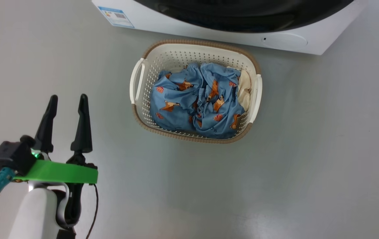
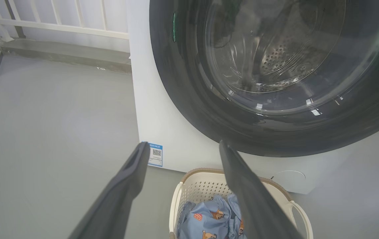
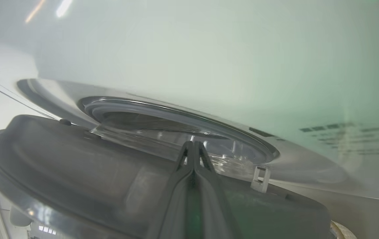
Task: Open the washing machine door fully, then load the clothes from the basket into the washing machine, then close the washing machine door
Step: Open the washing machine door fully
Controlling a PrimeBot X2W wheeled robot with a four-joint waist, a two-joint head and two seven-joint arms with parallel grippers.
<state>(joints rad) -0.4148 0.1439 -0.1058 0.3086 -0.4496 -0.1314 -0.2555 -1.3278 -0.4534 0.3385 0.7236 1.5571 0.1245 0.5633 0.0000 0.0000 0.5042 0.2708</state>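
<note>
On the grey floor (image 1: 308, 149), just in front of the washer (image 1: 182, 23), stands the basket (image 1: 196, 42), its long side toward the machine, close to it. The clothes (image 1: 192, 99) lie bunched inside, blue with orange-brown animals, covering most of the bottom. A cream piece (image 1: 244, 88) is tucked against the basket's right wall. A blue label (image 1: 116, 16) sits low on the washer's front, at its left corner.

The left fingers (image 1: 82, 103) hang over the floor, left of the basket and nearer than it, well apart from it. They are spread wide, have hold of nothing, and point toward the washer.

The door (image 2: 182, 83) shows its black rim above the basket, and through its glass bowl (image 2: 275, 89) I can make out the holes of the drum (image 2: 277, 59).

The door is ajar. From the right wrist its grey inner side stands a little off the washer's front, the gasket (image 3: 176, 111) shows in the gap, and the latch (image 3: 260, 179) is free of the front. The right fingers (image 3: 194, 147) are pressed tight together with nothing between them. They reach along the door's inner side, tips up by the bowl. Whether they touch the door I cannot tell.

Far left of the washer a white railing (image 2: 60, 28) runs along the floor's edge.
</note>
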